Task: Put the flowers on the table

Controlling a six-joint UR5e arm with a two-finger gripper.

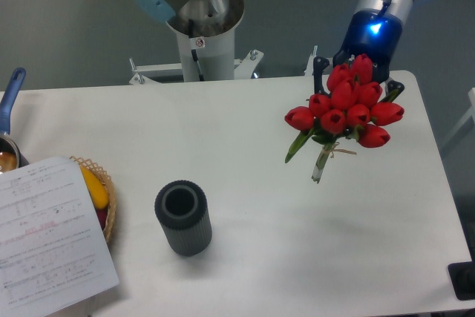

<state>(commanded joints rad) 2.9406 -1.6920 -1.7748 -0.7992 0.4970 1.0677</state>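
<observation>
The gripper [355, 72], mounted below a glowing blue wrist section at the upper right, sits directly behind the flowers [349, 109]; its dark fingers [320, 73] show on either side of the blooms, and they pinch the bunch. The flowers are a compact cluster of glossy red tulip heads, rounded and tightly closed, with a few pointed green leaves drooping to the lower left and a short bundle of pale green stems bound by a thin tie. The bunch appears raised above the table [267, 235] over its right-hand portion, stems angled downward and slightly left; the stem ends do not touch the surface. The table is a broad white top, smooth and matte, with a rounded corner visible at the far right. Left of centre, well apart from the flowers, stands a dark grey vase [182, 217], cylindrical, finely ribbed on its outer wall, open at the top and upright. At the left edge a printed paper sheet [48, 235], white with small text lines and some red marks, lies partly over a woven wicker basket [106, 206] holding a yellow item [94, 187]. Above that, a blue handle [12, 94] of a pan extends out of view. The arm's pale metallic base column [202, 42] stands behind the table's far edge.
</observation>
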